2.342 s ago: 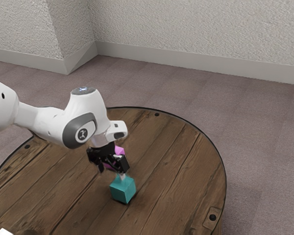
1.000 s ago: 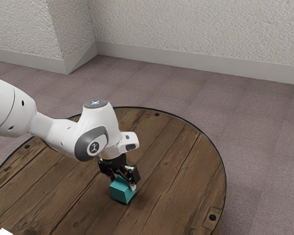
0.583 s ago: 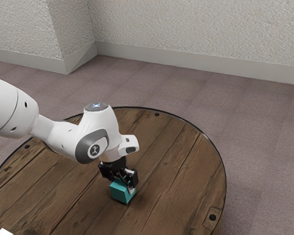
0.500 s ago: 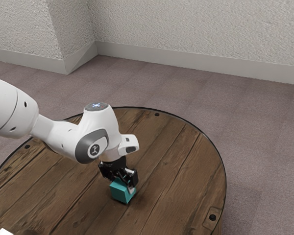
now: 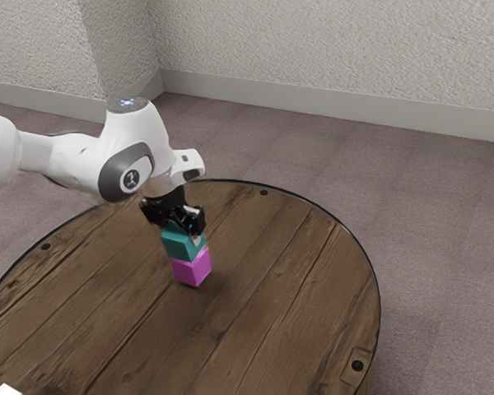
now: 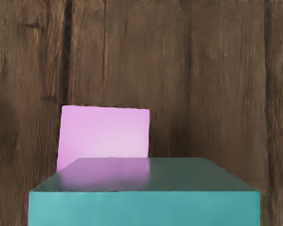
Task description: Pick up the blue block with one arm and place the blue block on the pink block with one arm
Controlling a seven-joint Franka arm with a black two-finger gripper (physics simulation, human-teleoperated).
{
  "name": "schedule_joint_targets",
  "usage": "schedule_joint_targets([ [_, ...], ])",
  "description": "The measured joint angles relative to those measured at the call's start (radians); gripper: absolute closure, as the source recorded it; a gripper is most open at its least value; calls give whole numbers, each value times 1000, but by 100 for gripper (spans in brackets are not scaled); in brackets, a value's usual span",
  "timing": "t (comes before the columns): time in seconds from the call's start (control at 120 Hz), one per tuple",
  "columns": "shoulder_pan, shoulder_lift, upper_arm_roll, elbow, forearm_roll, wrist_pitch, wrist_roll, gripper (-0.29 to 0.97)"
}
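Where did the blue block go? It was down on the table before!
The gripper lifted the blue block off the wood and carried it back into the air above and near the pink block. The gripper is still shut on it. The pink block and the round wooden table stayed where they were.

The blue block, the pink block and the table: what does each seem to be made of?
The blue block: smooth, slightly glossy, perhaps plastic; one of its sides mirrors the pink one. The pink block: plain matte faces, plastic or painted wood, cannot tell. The table: dark wooden planks with visible grain and cracks, dark rim.
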Motion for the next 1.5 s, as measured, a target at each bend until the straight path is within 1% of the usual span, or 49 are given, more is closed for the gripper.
schedule_joint_targets([
  [0.092,20,39,22,44,12,-37,10,29],
  [0.333,10,75,28,75,20,-95,54,30],
  [0.583,10,127,28,148,8,-150,92,30],
  [0.767,10,147,28,171,-42,-162,109,30],
  [0.892,10,166,28,196,-59,-166,117,30],
  [1.217,10,195,31,228,-68,-167,129,30],
  [1.5,10,198,34,230,-68,-167,135,30],
])
